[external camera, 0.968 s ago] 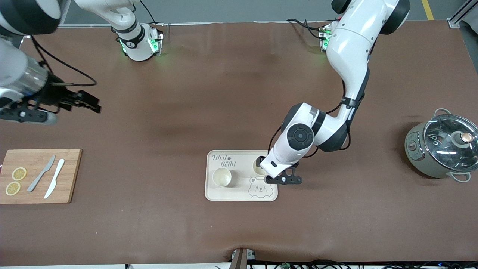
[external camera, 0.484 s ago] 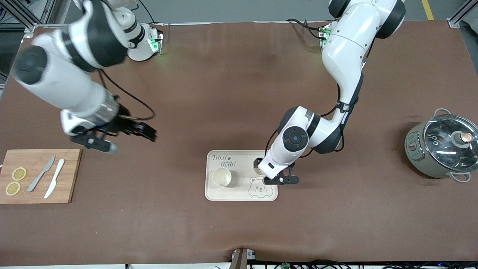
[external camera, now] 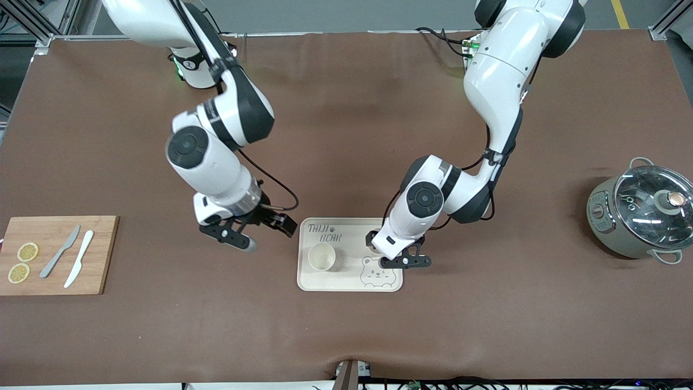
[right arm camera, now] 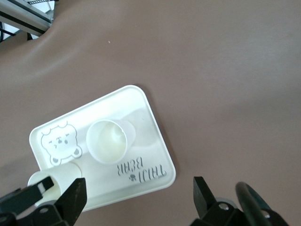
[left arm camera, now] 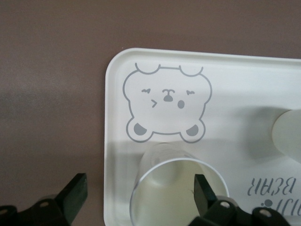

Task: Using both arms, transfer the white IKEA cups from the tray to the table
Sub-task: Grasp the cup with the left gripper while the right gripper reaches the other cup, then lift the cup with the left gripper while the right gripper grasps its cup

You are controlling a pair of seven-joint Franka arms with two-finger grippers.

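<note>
White glossy arms, black joint bands, round black caps, black cables, green-lit bases, black claws.

right gripper swung in beside tray | left gripper lowered slightly over cup

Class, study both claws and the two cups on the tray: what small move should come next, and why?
Probably the left claw should close. It is open, with one finger inside and one outside the rim of a small cream-white tapered cup on the cream-white bear-printed tray. The open right claw hangs beside the tray.
</note>
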